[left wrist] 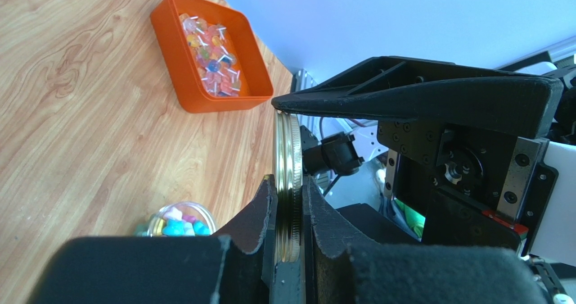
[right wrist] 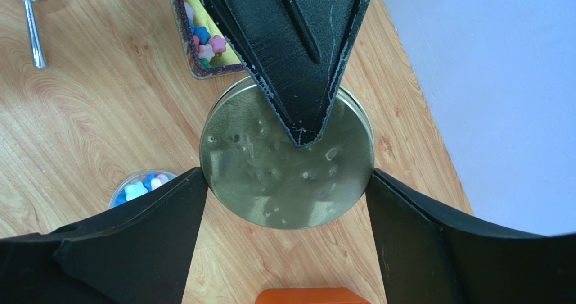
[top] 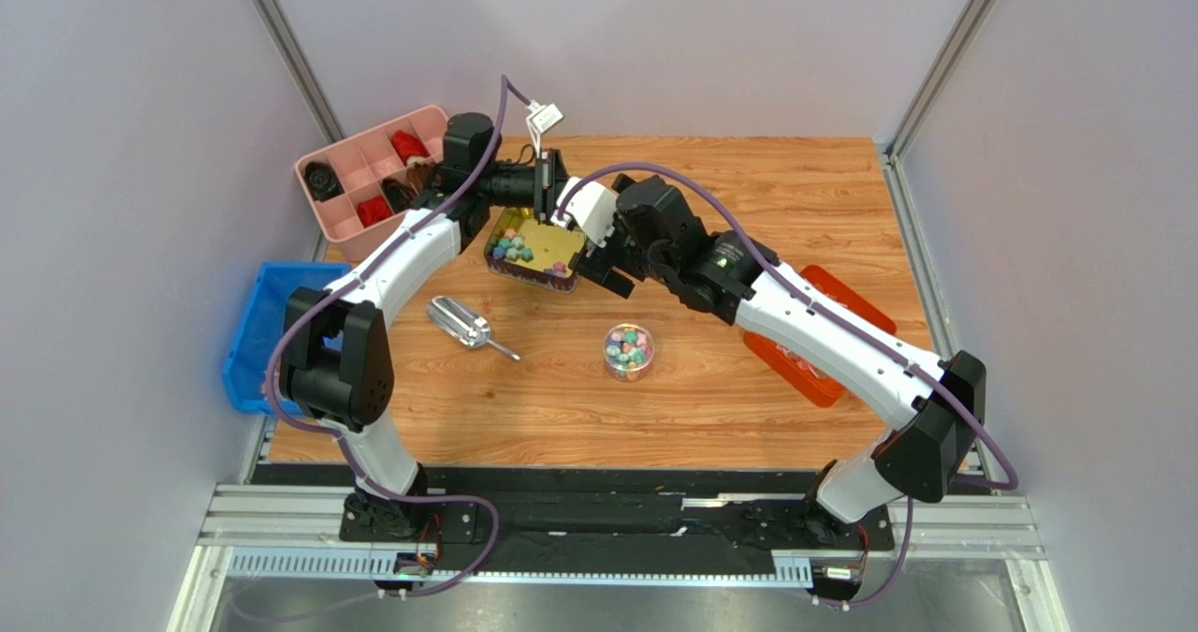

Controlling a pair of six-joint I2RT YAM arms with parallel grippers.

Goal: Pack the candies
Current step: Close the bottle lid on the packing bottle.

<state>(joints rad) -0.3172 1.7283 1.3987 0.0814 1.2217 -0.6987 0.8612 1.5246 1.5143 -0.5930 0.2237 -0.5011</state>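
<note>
Pastel candies fill a small clear jar standing open on the table. More candies lie in a gold-bottomed tray behind it. My left gripper is shut on a gold metal lid, held on edge above the table. My right gripper faces the flat of the lid, and its two fingertips touch the rim on opposite sides.
A metal scoop lies left of the jar. An orange tray of wrapped sweets sits at the right. A pink divided box stands at the back left, a blue bin off the left edge.
</note>
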